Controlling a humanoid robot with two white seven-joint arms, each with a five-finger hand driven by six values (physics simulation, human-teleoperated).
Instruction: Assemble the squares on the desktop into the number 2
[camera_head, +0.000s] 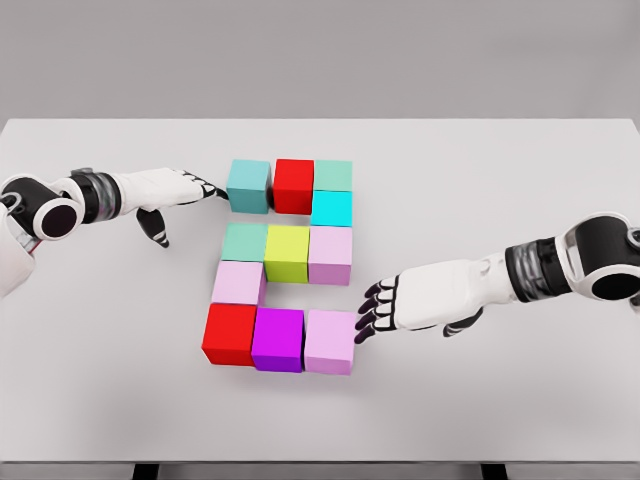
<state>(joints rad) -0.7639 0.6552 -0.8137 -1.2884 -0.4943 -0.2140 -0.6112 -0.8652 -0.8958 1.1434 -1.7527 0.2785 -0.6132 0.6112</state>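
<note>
We see eleven coloured squares (288, 262) on the white bench (500, 180), already laid out as a figure 2. No writing or labels are legible on any face. Left robot hand (185, 190): fingers extended, tips touching the teal square (248, 184) at the figure's top-left. Right robot hand (385, 305): fingers loosely spread, touching the lilac square (331, 340) at bottom-right.

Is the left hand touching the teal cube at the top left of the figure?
Touching. In the head view, the left hand's black fingertips meet the left face of the teal cube, with no table showing between them.
</note>
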